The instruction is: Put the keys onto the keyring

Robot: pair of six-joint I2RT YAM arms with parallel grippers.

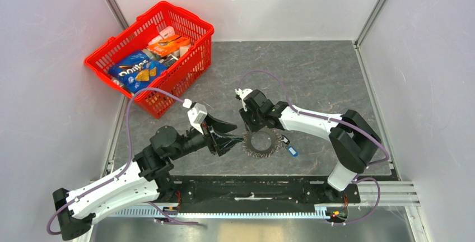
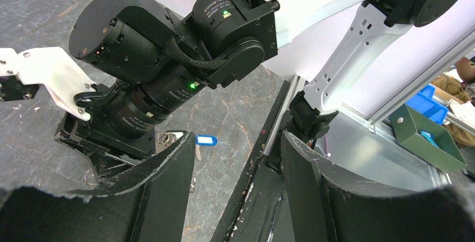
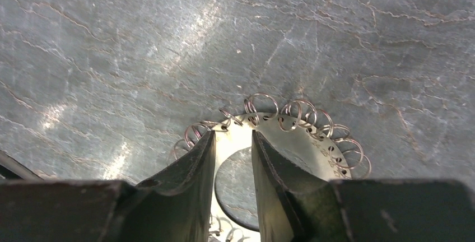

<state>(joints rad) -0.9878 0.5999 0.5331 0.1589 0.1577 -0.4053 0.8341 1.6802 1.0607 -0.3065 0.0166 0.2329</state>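
Mid-frame, the keyring is straddled by partly spread right jaws, likely for steadying; left jaws are held spread alongside.

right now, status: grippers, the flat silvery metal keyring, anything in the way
Left gripper open, empty, beside the flat silvery-grey metal keyring. Right gripper part open, tips down over it. Nothing blocking.

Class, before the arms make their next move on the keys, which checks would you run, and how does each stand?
1. Left gripper empty, fingers apart: ok.
2. Right gripper set over the silvery metal ring with small wire loops: ok.
3. Ring pinned firmly enough: cannot tell.
4. Small blue-headed key visible beside the ring: ok.
5. Red plastic basket away from both arms: ok.
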